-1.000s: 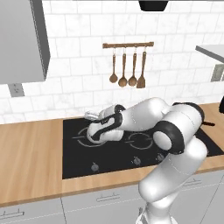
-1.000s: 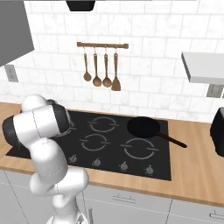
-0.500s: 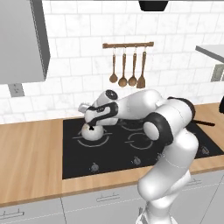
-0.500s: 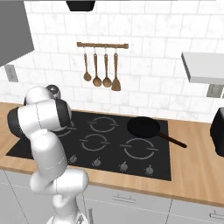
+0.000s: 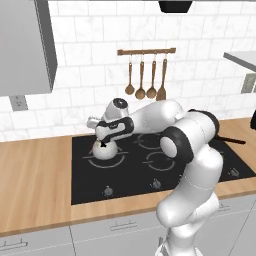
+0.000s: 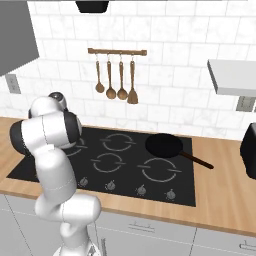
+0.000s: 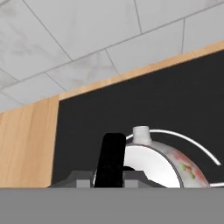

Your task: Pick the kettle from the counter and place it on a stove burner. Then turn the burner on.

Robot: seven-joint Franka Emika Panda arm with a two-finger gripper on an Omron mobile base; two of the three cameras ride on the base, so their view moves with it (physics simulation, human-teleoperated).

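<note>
The small silvery-white kettle [image 5: 106, 151] sits on the left grey ring, the stove burner [image 5: 120, 161], on the black glass cooktop [image 5: 130, 180]. My gripper [image 5: 104, 141] hangs right over it, shut on the black handle at the kettle's top. In the hand view the kettle [image 7: 157, 166], with a faint floral print, lies just below my gripper [image 7: 109, 180]. The black handle stands between the fingers and the burner ring [image 7: 192, 142] curves round behind it. The wood-grain counter [image 5: 35, 175] runs to the left of the glass. In the right base view my arm hides the kettle.
A black frying pan [image 6: 164, 146] rests on the rear right burner, its handle pointing right. Knobs [image 5: 106, 190] line the front of the glass. Wooden utensils [image 5: 145, 85] hang on the tiled wall behind. A dark appliance [image 6: 248, 150] stands at the far right of the counter [image 6: 225, 190].
Over the last second the hand moved round above the kettle to its handle, the kettle staying on the left ring. In the last half second it has hardly moved.
</note>
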